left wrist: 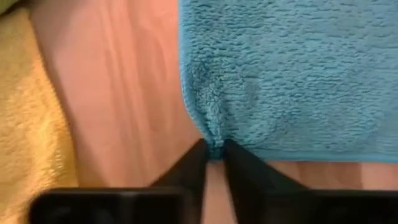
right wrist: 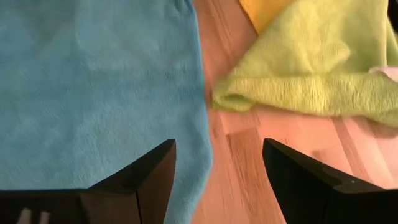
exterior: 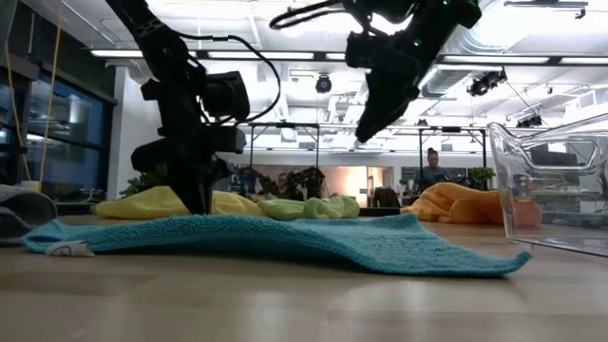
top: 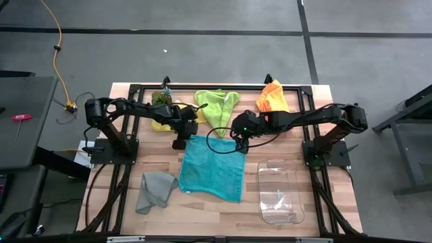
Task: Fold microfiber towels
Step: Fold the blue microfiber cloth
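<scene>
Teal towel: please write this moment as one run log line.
left claw shut on teal towel corner | right claw open above its other far corner | towel flat

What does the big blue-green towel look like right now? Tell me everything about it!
The teal towel is a soft, fuzzy, roughly square cloth spread nearly flat on the wooden table, in the middle, with gentle ripples and a small white tag at one edge. The left gripper is shut on its far left corner, bunching the pile there. The right gripper hovers open above its far right edge, not touching. The grey towel lies beside it, apart.
</scene>
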Robot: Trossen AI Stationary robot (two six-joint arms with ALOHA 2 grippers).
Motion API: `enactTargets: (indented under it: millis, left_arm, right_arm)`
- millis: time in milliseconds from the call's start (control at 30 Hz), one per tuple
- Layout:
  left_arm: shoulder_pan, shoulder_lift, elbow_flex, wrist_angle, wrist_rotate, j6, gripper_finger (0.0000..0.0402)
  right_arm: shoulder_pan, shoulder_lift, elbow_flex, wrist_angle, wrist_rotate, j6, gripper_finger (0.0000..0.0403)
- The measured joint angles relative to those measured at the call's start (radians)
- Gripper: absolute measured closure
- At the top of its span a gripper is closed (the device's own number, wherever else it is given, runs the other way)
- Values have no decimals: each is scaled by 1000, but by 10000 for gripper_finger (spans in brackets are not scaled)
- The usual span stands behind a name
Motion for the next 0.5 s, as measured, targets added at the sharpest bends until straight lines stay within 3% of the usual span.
enactTargets:
  millis: [133,300,500]
  left_arm:
    - [0,0,0,0,-1,-42,383]
    - [0,0,-1,-3,-3,-64,397]
    - [0,-14,-4,-7,-19,-95,399]
  right_arm:
    - [-17,0,-1,-110,-46,8,169]
    - [-73,-28,-145,-43,-219,48,169]
    - [-141,-53,-320,138,-382,387,169]
